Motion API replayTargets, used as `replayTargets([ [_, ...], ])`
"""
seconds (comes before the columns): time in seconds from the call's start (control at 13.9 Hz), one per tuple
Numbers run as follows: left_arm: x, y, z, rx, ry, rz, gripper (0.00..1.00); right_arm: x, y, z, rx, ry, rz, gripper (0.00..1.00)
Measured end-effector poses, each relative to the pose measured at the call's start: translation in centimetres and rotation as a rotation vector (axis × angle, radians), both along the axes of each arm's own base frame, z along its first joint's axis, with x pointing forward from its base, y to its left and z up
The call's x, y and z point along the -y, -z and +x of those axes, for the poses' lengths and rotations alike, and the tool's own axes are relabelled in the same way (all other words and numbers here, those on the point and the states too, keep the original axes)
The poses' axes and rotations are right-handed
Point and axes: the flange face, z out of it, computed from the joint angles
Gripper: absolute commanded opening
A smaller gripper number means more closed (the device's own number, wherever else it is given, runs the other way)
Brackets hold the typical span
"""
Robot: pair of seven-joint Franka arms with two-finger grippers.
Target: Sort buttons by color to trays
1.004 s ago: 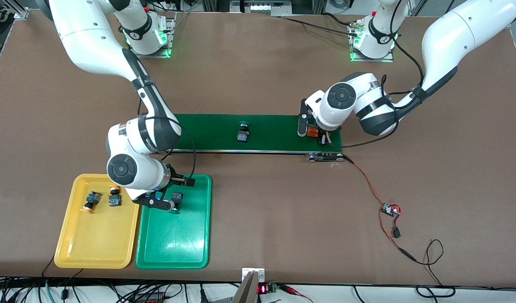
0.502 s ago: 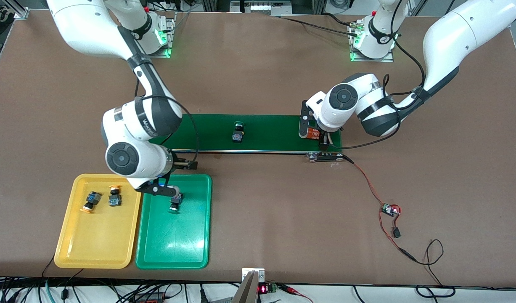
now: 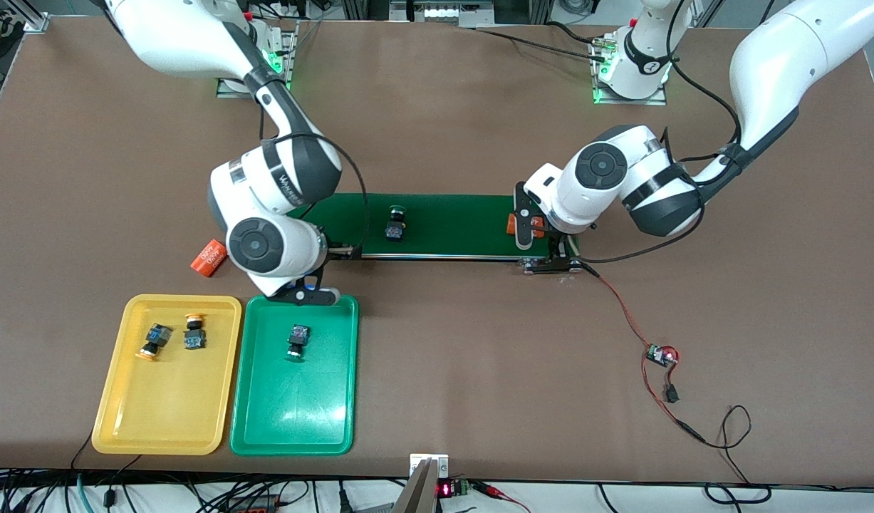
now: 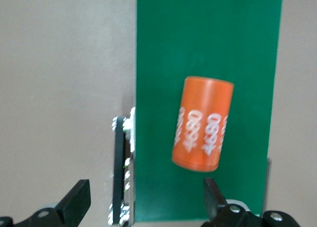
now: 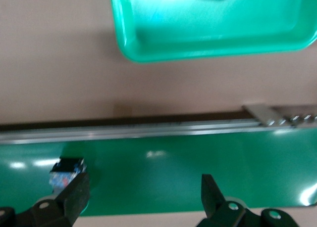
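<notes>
On the dark-green belt (image 3: pixel 437 224), the small rigid green-capped push-button (image 3: pixel 394 223) looks light; pinch its boxy body; both the right tool (image 5: pixel 143 197) and the left tool (image 4: pixel 146 202) are spread, empty

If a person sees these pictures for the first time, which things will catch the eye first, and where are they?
Two bright trays sit side by side nearest the front camera: the yellow tray holds two yellow-capped buttons, the green tray one green-capped button. Farther from the camera lies the dark green belt, carrying another green-capped button and an orange cylinder under the open left gripper.
</notes>
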Motion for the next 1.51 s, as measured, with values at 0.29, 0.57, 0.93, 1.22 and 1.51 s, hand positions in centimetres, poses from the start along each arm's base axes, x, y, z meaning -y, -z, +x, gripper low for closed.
replayTargets([
  [0.29, -0.3, -2.0, 1.7, 0.013, -0.035, 0.005, 1.0, -1.7, 1.6, -2.3, -0.058, -0.01, 0.018, 1.0],
  [0.57, 0.8, -4.6, 3.3, 0.024, -0.058, 0.035, 1.0, -2.9, 3.5, -3.7, -0.06, -0.027, 0.014, 1.0],
  [0.93, -1.4, -7.3, 7.2, 0.038, -0.165, 0.028, 1.0, -2.8, 5.2, -4.3, -0.097, -0.004, 0.028, 1.0],
  [1.22, -1.6, -7.9, 8.8, -0.045, -0.318, 0.033, 1.0, -2.5, 5.4, -4.1, -0.11, 0.018, 0.046, 1.0],
  [1.51, -0.5, -9.6, 8.4, -0.046, -0.447, 0.089, 1.0, -2.6, 7.0, -4.3, -0.147, 0.04, 0.061, 1.0],
])
